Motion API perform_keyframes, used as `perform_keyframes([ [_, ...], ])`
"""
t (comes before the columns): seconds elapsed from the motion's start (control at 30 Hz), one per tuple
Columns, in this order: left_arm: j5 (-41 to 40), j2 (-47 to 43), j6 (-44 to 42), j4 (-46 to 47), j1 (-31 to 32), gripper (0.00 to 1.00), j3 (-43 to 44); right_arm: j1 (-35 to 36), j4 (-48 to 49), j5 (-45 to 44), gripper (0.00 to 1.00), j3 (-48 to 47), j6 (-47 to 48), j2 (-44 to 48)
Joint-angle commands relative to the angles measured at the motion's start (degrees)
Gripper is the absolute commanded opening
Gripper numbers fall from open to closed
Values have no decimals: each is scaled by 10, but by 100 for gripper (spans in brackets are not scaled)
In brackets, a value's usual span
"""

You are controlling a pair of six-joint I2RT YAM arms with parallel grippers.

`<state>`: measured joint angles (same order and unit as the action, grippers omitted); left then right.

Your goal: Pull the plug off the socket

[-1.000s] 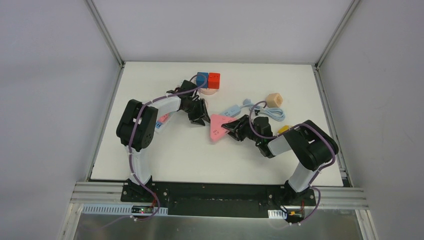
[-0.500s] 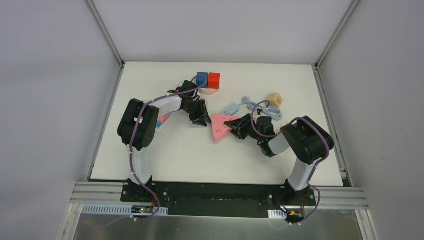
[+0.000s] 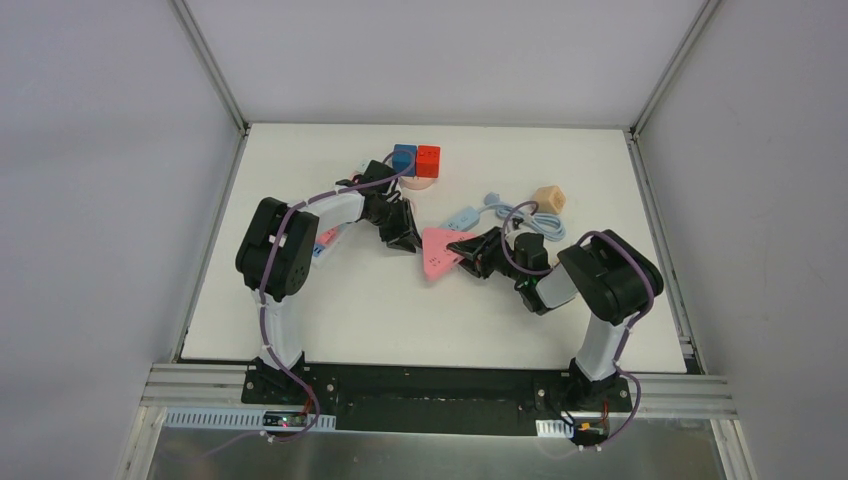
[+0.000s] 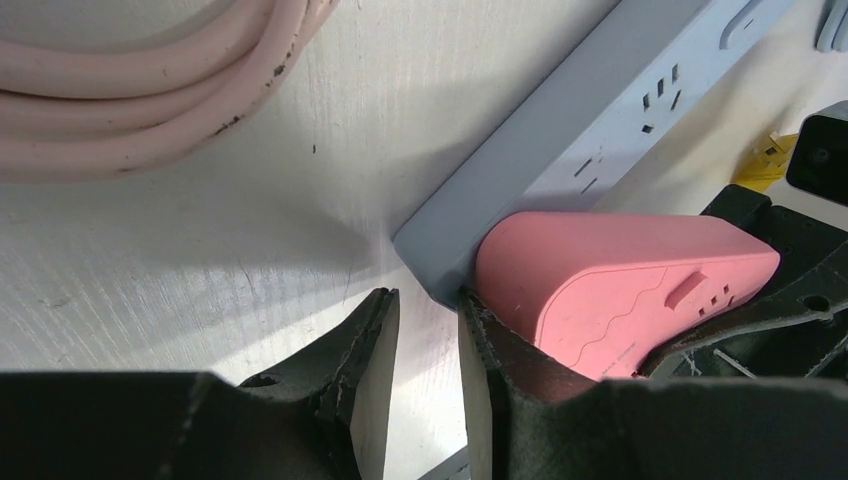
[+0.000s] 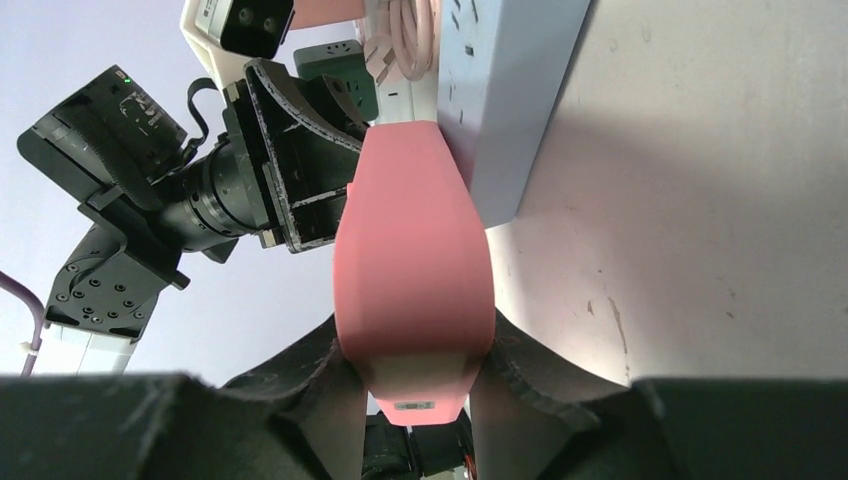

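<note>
Left gripper (image 4: 428,300) narrowing since earlier, jaws slightly apart beside socket strip (image 4: 600,120), we are logging right gripper (image 5: 415,330) clamping pink plug (image 5: 410,230).

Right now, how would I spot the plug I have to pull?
On the white table, find the pale blue power strip near the middle. The plug sits at its near end, clamped in the right pincer: a flat pink triangle with rounded corners, the only three-cornered thing there.
</note>
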<state>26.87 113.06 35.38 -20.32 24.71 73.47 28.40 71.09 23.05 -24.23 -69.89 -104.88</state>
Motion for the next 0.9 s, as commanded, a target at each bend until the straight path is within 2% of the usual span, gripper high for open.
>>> perform_keyframes([
  [0.0,-66,57,-27,-81,45,28,-38,8,99,69,0,-35,1,20],
  [0.1,-73,59,-34,-89,45,28,-35,16,54,71,0,-35,81,53],
  [0.2,-74,62,-37,-93,45,27,-34,30,-44,52,0,-42,185,100],
  [0.27,-74,64,-38,-95,45,26,-32,33,-102,38,0,-51,222,121],
  [0.33,-74,66,-38,-96,45,26,-30,27,-112,35,0,-57,209,126],
  [0.6,-71,69,-41,-100,45,25,-24,10,-110,101,0,-103,58,95],
  [0.83,-55,53,-44,-88,45,30,-15,1,-224,78,0,-117,117,96],
  [0.87,-54,47,-43,-82,45,31,-15,1,-236,72,5,-117,126,94],
])
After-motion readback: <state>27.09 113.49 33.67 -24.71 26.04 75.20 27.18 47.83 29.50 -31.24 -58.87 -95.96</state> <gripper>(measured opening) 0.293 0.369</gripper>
